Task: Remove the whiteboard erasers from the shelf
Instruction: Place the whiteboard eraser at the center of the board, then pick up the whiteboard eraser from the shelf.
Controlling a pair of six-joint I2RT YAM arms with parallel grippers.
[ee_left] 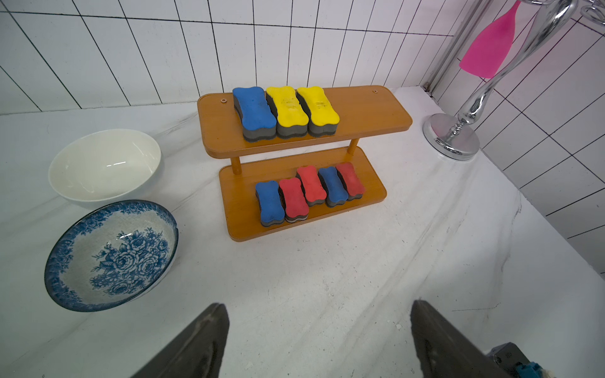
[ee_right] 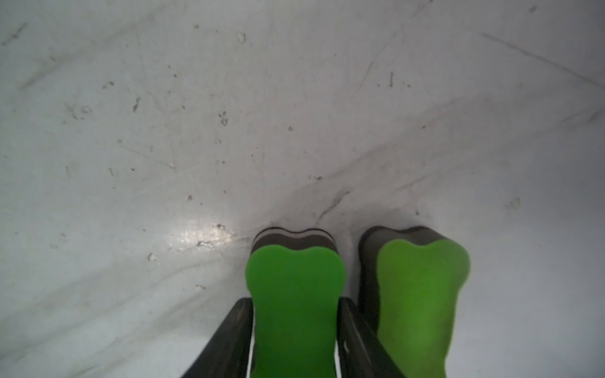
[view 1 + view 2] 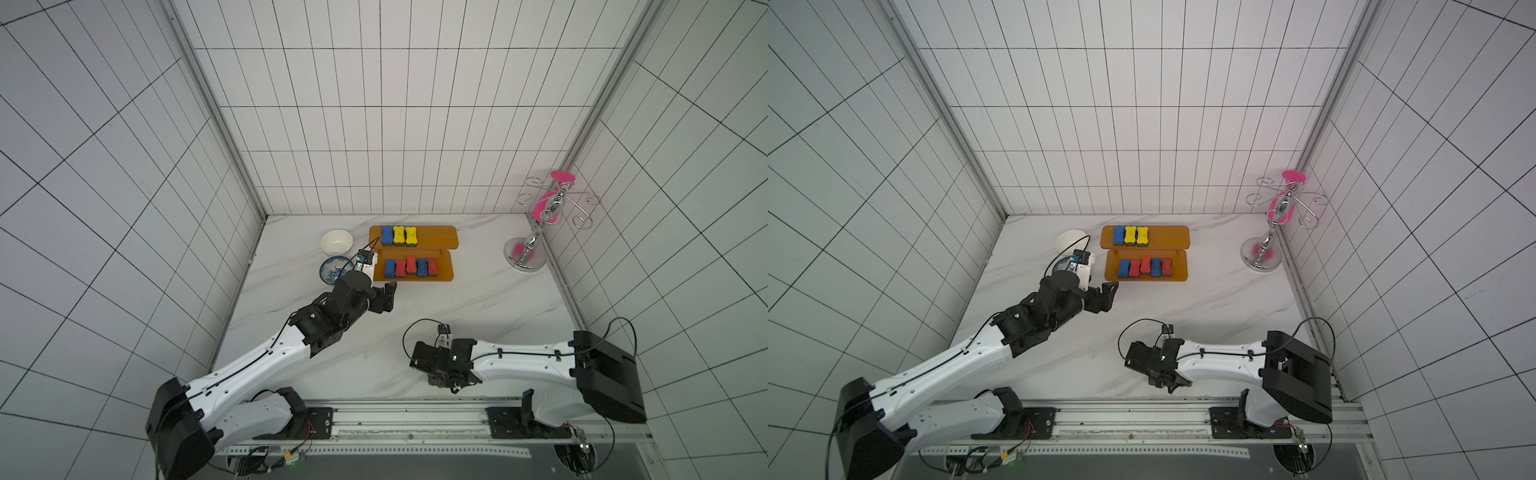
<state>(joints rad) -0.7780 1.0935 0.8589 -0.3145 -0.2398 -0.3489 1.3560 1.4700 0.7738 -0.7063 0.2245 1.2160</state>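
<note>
**A:** How many erasers are off the shelf?

**B:** Two that can be seen, both green. In the right wrist view, one green eraser lies flat on the white counter. A second green eraser lies just beside it. In both top views the right arm hides them.

**A:** Is the right pincer gripping one?

**B:** Its fingers stand on either side of the first green one, but a thin pale gap runs along one finger. It looks slack rather than pinching, and the eraser rests on the counter.

**A:** What is left on the shelf?

**B:** Eight. The upper board holds one blue eraser and two yellow erasers, packed side by side. The lower board holds a row of five: blue, red, red, blue, red.

**A:** And the left pincer?

**B:** It is spread wide and empty, over bare counter in front of the lower board. I judge the job to be well along, with every eraser still on the shelf staying there.
</note>
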